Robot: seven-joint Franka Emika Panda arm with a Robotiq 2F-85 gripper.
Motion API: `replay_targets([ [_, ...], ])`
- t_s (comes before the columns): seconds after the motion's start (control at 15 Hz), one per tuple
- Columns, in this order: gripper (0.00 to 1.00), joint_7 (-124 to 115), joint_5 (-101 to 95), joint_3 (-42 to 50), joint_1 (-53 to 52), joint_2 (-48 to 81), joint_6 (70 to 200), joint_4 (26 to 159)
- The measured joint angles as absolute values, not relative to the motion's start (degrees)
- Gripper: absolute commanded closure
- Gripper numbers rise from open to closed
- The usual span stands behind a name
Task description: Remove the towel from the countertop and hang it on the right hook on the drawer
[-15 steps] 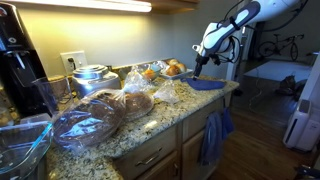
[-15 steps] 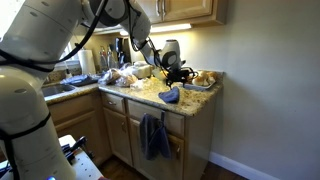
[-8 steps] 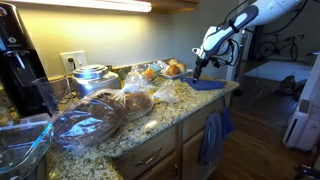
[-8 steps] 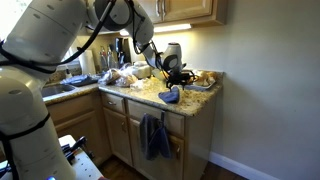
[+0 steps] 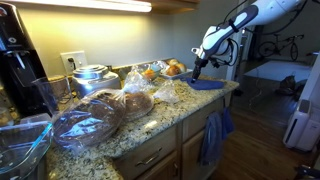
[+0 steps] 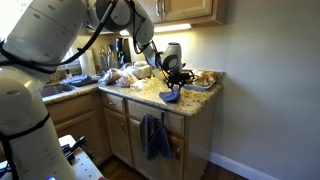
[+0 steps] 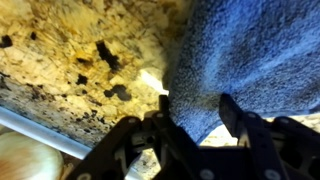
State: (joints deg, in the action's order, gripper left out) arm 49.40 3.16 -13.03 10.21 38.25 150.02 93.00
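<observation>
Arm (image 5: 236,18) angles down from upper right in an exterior view. I read the gripper (image 5: 197,70) at the towel (image 5: 209,85), right of centre on the countertop (image 5: 150,128); wrist view shows jaws apart, straddling the towel's edge.

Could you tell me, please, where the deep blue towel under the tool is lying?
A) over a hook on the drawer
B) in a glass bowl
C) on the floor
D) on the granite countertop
D: the towel lies on the countertop beneath the tool, and the wrist view shows its blue cloth against speckled granite.
</observation>
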Motion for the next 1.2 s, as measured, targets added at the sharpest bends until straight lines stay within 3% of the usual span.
replay_targets([
  [0.13,0.89,49.8,3.3,-13.3,10.5,38.2,150.0,93.0],
  [0.4,0.95,50.2,3.5,-13.3,10.7,37.8,150.0,93.0],
  [0.47,0.91,50.2,3.5,-13.3,10.7,37.7,150.0,93.1],
  [1.2,0.90,48.7,5.1,-12.1,10.8,21.9,150.0,110.5],
])
